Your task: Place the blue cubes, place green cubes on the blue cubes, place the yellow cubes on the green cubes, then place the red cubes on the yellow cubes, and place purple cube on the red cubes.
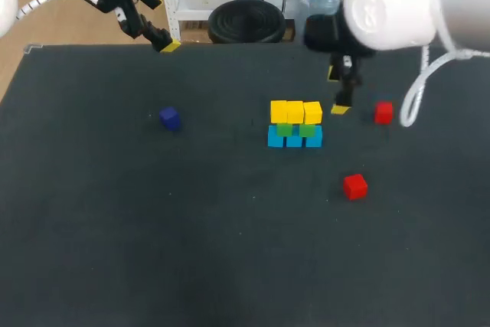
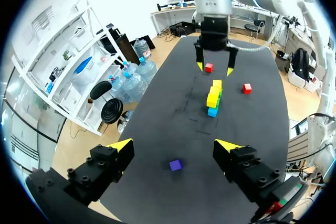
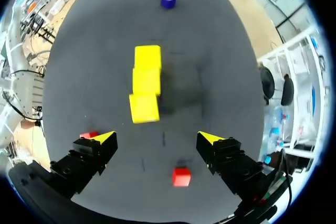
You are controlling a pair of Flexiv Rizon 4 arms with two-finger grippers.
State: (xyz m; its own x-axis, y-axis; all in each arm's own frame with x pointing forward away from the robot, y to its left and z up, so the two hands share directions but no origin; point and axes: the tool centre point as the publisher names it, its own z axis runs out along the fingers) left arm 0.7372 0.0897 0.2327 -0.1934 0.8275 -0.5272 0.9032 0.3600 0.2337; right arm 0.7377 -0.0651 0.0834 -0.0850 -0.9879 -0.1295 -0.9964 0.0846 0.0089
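Red cube (image 1: 354, 186) nearest; right hand (image 3: 157, 137) wide, empty, beside stack (image 1: 295, 124); left hand (image 2: 175, 145) wide, empty, at table (image 1: 76, 227) far edge.

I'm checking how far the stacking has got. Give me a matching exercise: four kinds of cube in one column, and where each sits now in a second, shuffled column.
Things:
1. yellow cubes
2. purple cube
3. red cubes
4. green cubes

Places:
A. loose on the table, to the right of the blue cubes
B. middle layer, resting on the blue cubes
C. top layer, on the green cubes
D. alone on the table, well to the left of the blue cubes

Pairs: 1-C, 2-D, 3-A, 4-B.
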